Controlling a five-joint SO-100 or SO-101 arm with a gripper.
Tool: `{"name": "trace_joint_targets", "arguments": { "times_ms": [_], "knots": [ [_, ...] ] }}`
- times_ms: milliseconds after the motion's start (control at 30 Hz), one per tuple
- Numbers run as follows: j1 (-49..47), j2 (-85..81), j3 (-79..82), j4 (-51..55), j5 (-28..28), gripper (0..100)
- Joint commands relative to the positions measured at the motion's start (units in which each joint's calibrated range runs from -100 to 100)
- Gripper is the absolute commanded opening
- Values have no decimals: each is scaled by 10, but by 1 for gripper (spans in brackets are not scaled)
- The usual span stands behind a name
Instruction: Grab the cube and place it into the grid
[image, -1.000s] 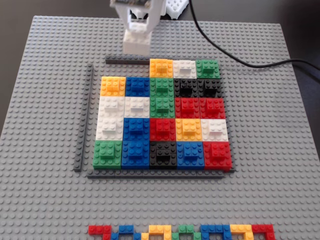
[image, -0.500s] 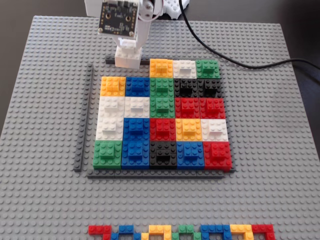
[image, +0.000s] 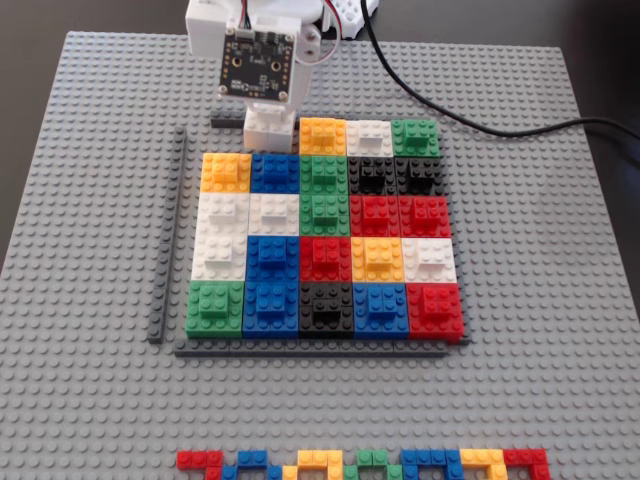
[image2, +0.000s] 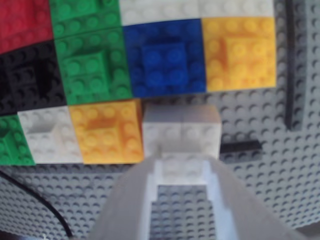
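Here the gripper (image: 270, 118) hangs near the far edge of the grey studded baseplate (image: 90, 200), its white fingers pinching the cube (image: 270, 126) by the raised brick on its top. In the fixed view the cube sits at the far-left corner region of the grid (image: 325, 245), just left of the yellow block (image: 322, 135) that begins the far row, and just beyond the blue block (image: 275, 172) of the row nearer the camera. Whether the cube already rests on the baseplate studs or hangs slightly above them cannot be told.

In the wrist view the cube (image2: 181, 131) shows at the centre with the two fingers (image2: 220, 200) converging on it from the bottom edge; the yellow block (image2: 106, 131) lies immediately to its left, almost touching, and the blue block (image2: 164, 57) lies just past it. Another yellow block (image2: 240, 52) stands beside the blue one.

A thin dark-grey strip (image: 228, 122) lies at the far side of the grid, partly hidden behind the gripper; a second strip (image: 168, 235) runs along the left side, set a little apart from the blocks, and a third (image: 310, 349) lines the near side. The space left of the cube, at the grid's far-left corner, shows bare baseplate.

A black cable (image: 470, 120) curves from the arm across the far-right part of the baseplate. Along the near edge runs a zigzag row of small coloured bricks (image: 365, 463).
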Motion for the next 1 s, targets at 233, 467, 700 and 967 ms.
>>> {"name": "trace_joint_targets", "arguments": {
  "times_ms": [233,467,700,967],
  "knots": [
    [-11,9,6,-17,-1,3],
    [-14,10,11,-24,0,3],
    [-21,17,19,-33,-4,3],
    [-22,24,20,-41,-6,3]
  ]
}}
